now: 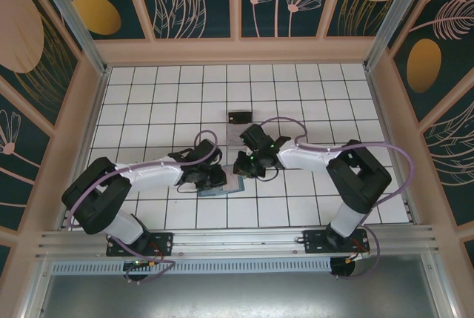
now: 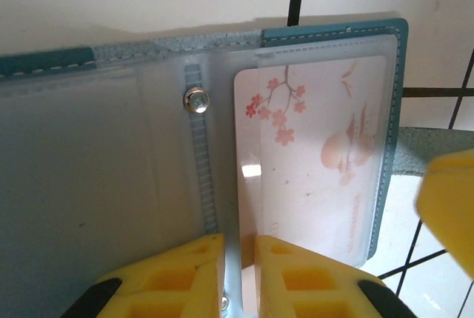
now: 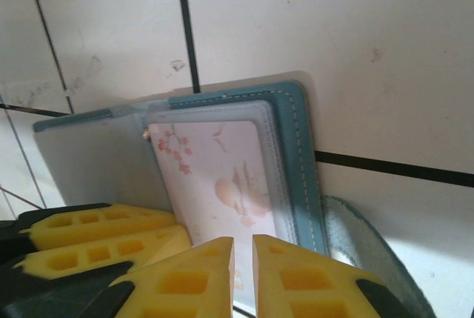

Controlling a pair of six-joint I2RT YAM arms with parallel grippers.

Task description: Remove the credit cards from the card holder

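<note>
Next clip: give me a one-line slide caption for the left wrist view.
Left pincer closes over the open card holder beside its spine; a cherry-blossom card sits in a clear pocket.

1 overhead view, 2 close wrist views
Overhead looks down from above and behind; both wrist cameras face the same open card holder (image 2: 89, 170) closely.

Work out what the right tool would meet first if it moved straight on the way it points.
Probably the pale pink blossom-printed card tucked in the open teal stitched card holder, directly ahead of the right tool; depth is unclear.
</note>
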